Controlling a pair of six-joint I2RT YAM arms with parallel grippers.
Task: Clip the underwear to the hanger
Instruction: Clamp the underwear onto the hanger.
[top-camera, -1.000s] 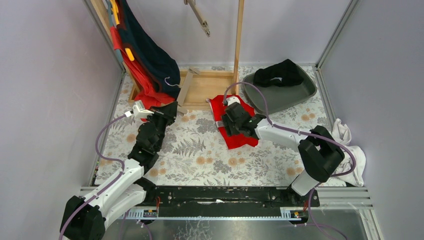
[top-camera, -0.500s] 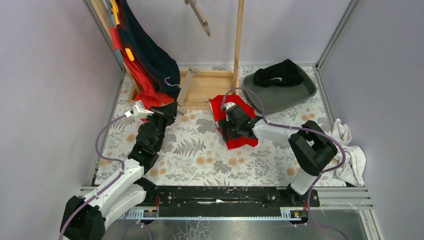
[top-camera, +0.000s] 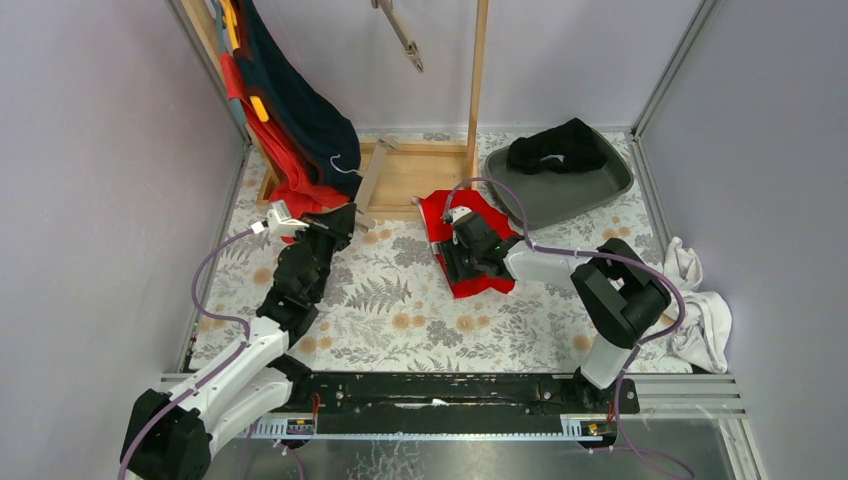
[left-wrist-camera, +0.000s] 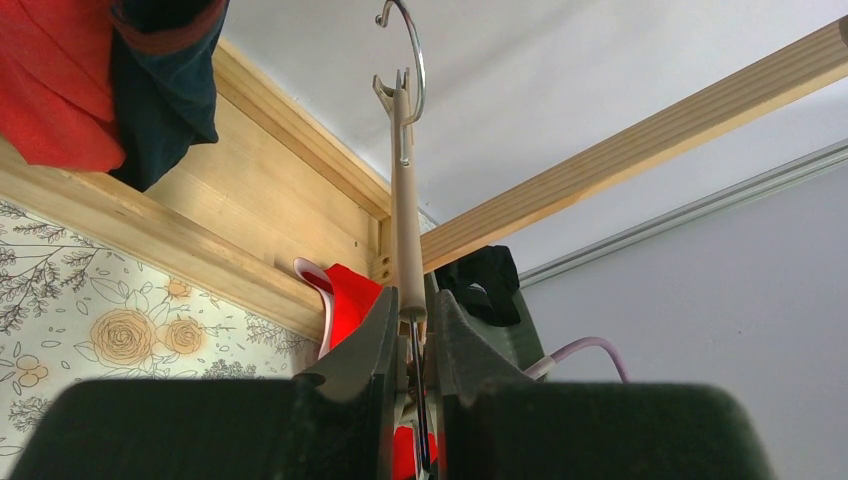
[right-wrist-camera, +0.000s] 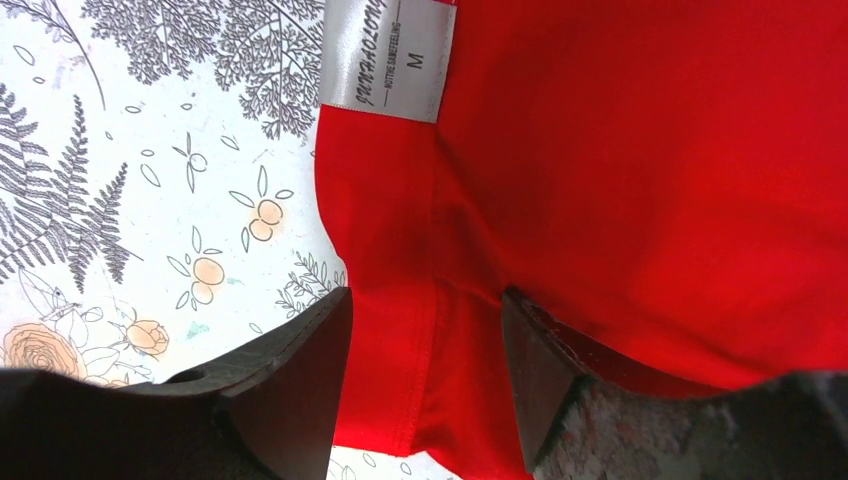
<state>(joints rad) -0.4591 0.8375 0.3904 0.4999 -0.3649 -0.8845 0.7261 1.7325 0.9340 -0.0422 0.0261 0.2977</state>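
The left hand (left-wrist-camera: 413, 300) is closed tight on the hanger (left-wrist-camera: 405, 210), its two fingers pinching the near end of the beige bar, at the clip there, away from the metal hook (left-wrist-camera: 412, 50) (the wrist view shows the hanger edge-on, with its other clip visible at the far end). This hand sits over the left side of the floral bench (top-camera: 400, 300), near the wooden rack base (top-camera: 425, 170) and the red and navy garments (top-camera: 300, 120) draped on the rack's left side. The red underwear (top-camera: 478, 282) lies crumpled on the bench just in front of the rack base, beside the grey tray (top-camera: 600, 190) that holds a black garment (top-camera: 555, 148). The right hand (right-wrist-camera: 425, 300) is low over the underwear with its jaws apart, one finger on each side of a folded hem, the fabric between them but not pinched. A white size label (right-wrist-camera: 388, 60) marked M sits at the cloth's edge. A white cloth (top-camera: 700, 310) lies at the bench's right edge.
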